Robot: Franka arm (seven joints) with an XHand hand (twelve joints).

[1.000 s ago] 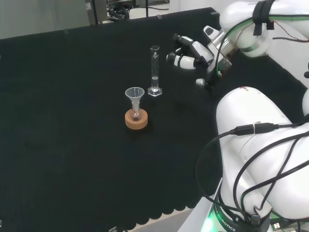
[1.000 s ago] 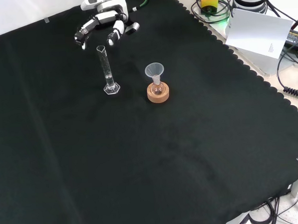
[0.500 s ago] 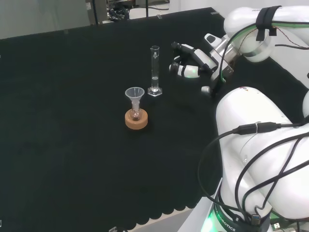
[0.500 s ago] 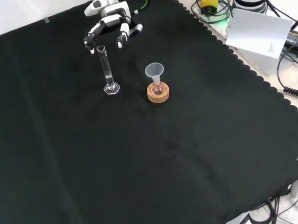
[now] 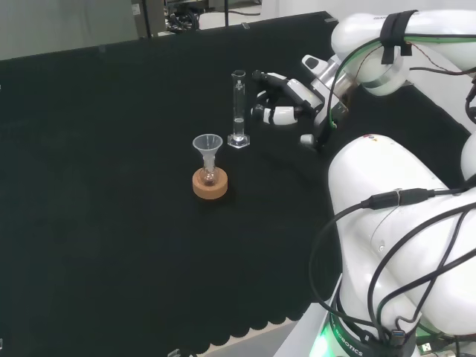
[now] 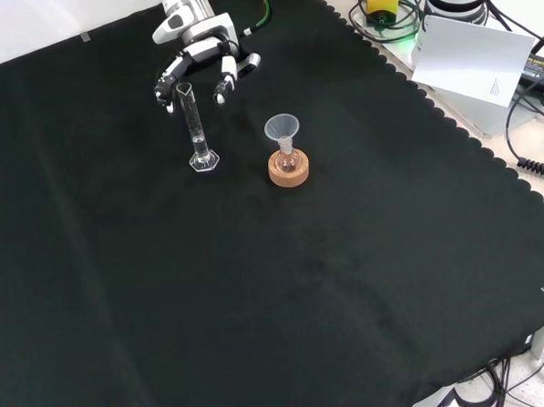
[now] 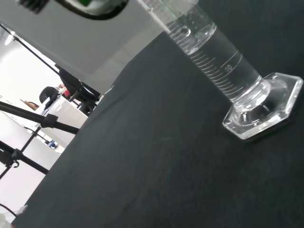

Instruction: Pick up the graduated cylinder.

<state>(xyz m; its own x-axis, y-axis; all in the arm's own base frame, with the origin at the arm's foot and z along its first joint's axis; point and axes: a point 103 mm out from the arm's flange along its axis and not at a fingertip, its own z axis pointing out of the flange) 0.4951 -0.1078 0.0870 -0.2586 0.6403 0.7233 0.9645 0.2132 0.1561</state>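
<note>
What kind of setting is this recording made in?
Most likely a robotics lab set up as a chemistry bench: a black cloth carries a glass cylinder and a funnel in a flask on a cork ring, with cables and equipment at the edge. The hand reaches toward the cylinder.

We see the hand [image 6: 200,57], fingers spread, just behind an upright graduated cylinder [image 6: 195,127]; a funnel [image 6: 282,130] stands nearby.

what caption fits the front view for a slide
Open hand poised just behind the upright measuring cylinder, with a funnel on its cork stand to the right.
</note>
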